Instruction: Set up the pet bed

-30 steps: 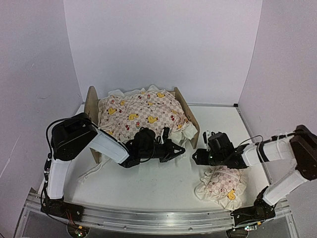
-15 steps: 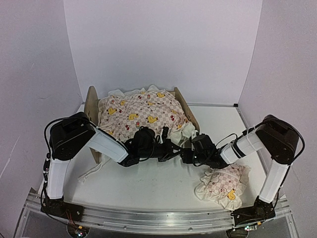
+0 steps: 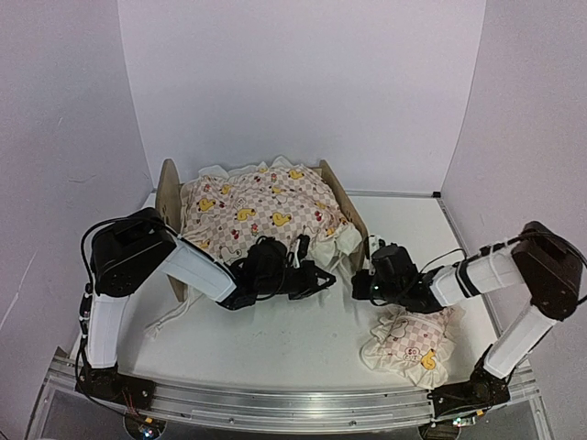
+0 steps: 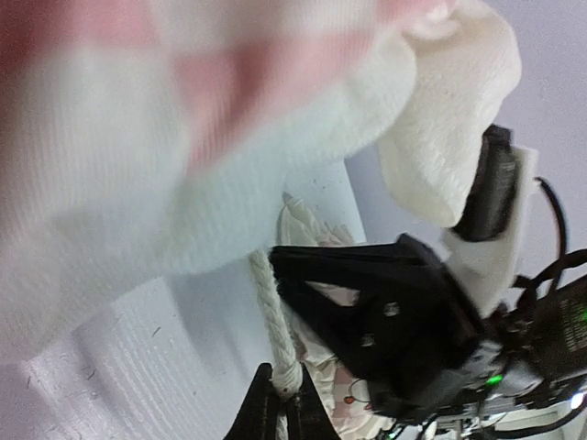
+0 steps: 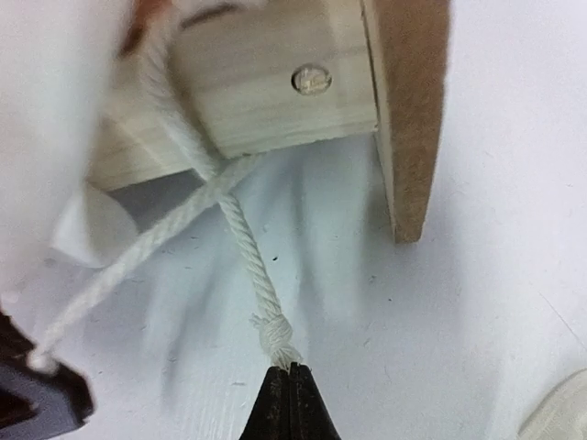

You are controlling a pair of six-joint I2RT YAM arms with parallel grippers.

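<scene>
Logging the state at this moment. We find the pet bed (image 3: 168,194) at the far left-centre of the table (image 3: 303,348). Its light-wood end boards show on either side of the quilt (image 3: 261,206), which is heaped over the bed and hides its base. The quilt's white frill spills over the near right corner.

Both arms reach in low, and their tools sit close together just in front of that corner.

Left gripper (image 4: 280,396): in its wrist view we see the fingers pinched fully together on the knotted end of a twisted white cord, the first cord (image 4: 273,312). This cord runs up from the fingertips toward the quilt's frill. The view is partly blurred by cloth close to the lens.

Right gripper (image 5: 287,371): in its wrist view we see the fingers likewise closed, with no gap, on the knot at the end of the second cord (image 5: 240,234). This cord rises to the underside of the bed's wooden corner. There it crosses the first cord, which slants away to the lower left.

The top view shows the pillow (image 3: 411,341) lying on the table near the right front, apart from the bed and just beside the right forearm. A loose cord (image 3: 170,316) trails on the table from the bed's near left corner.

We cannot tell from these views whether either held cord is taut.
</scene>
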